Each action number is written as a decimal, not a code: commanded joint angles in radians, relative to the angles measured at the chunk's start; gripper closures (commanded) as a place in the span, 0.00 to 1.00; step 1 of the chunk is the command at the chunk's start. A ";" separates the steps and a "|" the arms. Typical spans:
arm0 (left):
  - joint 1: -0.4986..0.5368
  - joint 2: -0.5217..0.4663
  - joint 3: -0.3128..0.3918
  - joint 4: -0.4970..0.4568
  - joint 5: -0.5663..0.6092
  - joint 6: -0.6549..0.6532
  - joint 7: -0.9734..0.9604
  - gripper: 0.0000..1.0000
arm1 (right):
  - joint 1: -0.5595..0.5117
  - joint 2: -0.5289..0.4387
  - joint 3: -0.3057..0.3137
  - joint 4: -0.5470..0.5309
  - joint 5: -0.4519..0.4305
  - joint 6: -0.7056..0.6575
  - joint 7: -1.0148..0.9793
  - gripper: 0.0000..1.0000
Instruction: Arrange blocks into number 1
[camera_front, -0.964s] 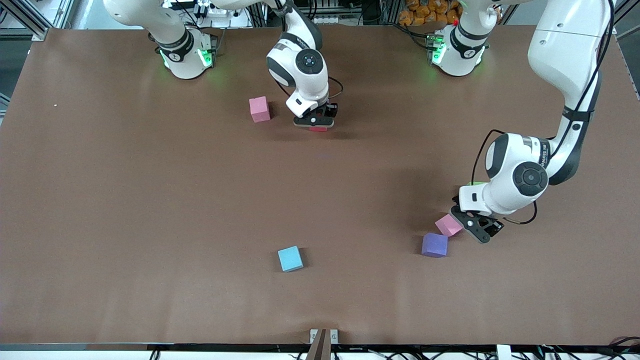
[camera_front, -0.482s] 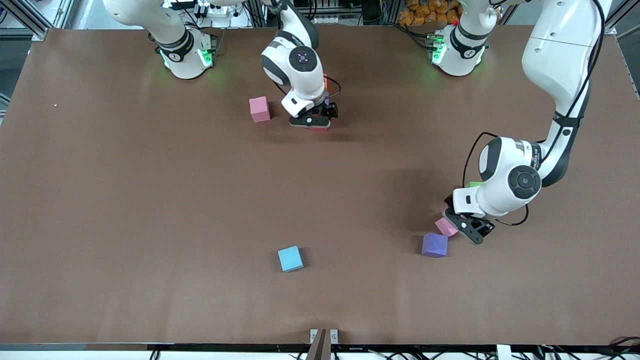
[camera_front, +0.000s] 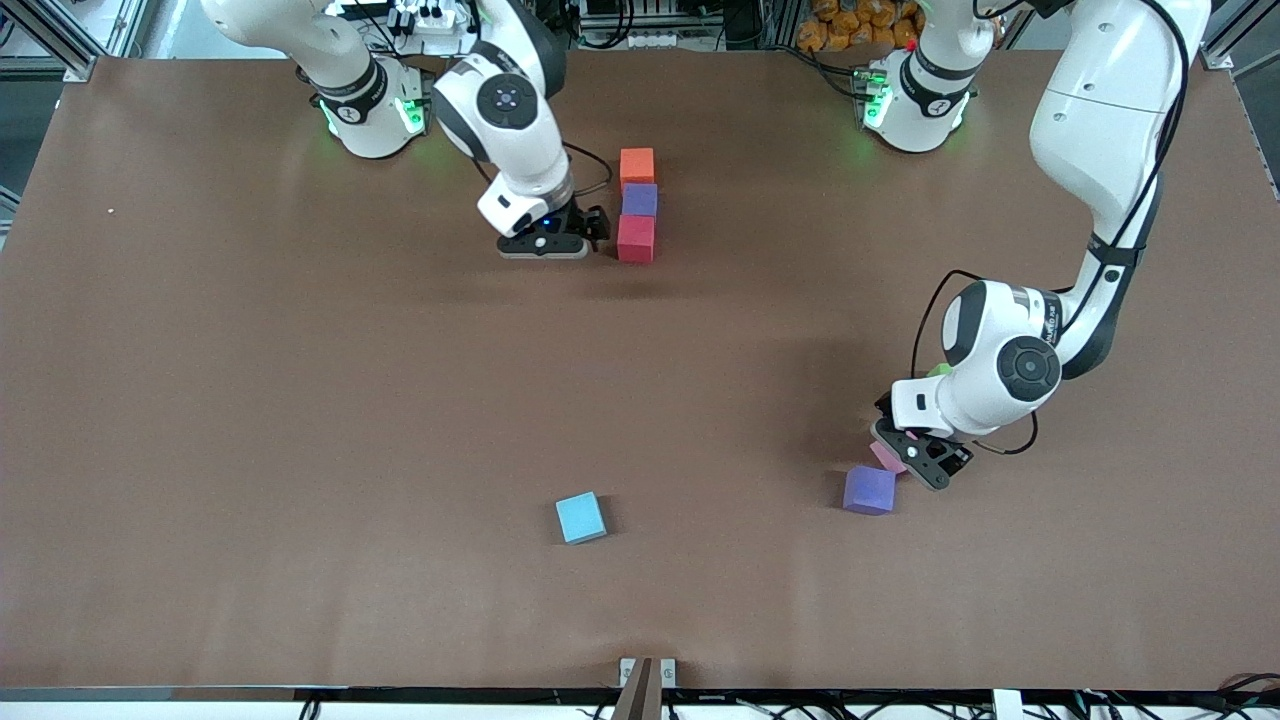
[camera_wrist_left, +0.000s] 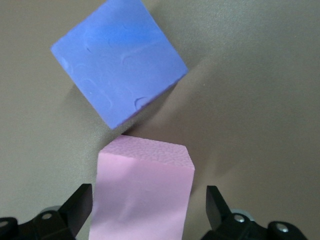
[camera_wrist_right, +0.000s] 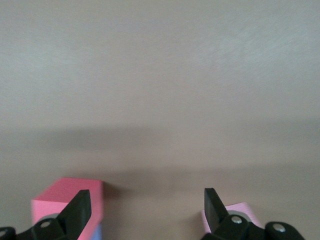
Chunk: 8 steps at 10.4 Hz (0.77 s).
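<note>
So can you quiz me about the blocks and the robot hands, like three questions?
1. True or false: the orange block touches the red block.
2. Which block stands between the fingers of the left hand? A blue, B pink, C green.
3. Fill in: the right hand, raised beside the red block, is ____.

Key: 1 false, a purple one sits between them. 2 B, the pink block. 3 open.
</note>
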 joint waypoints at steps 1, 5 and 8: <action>-0.020 0.027 0.010 0.033 -0.021 0.016 0.017 0.26 | -0.031 -0.044 0.022 -0.077 -0.035 0.010 -0.096 0.00; -0.020 0.018 0.026 0.022 -0.026 0.019 -0.025 1.00 | -0.026 -0.053 0.079 -0.160 -0.118 0.022 -0.112 0.00; -0.038 -0.020 0.026 0.011 -0.026 0.007 -0.121 1.00 | -0.017 -0.067 0.087 -0.220 -0.118 0.034 -0.109 0.00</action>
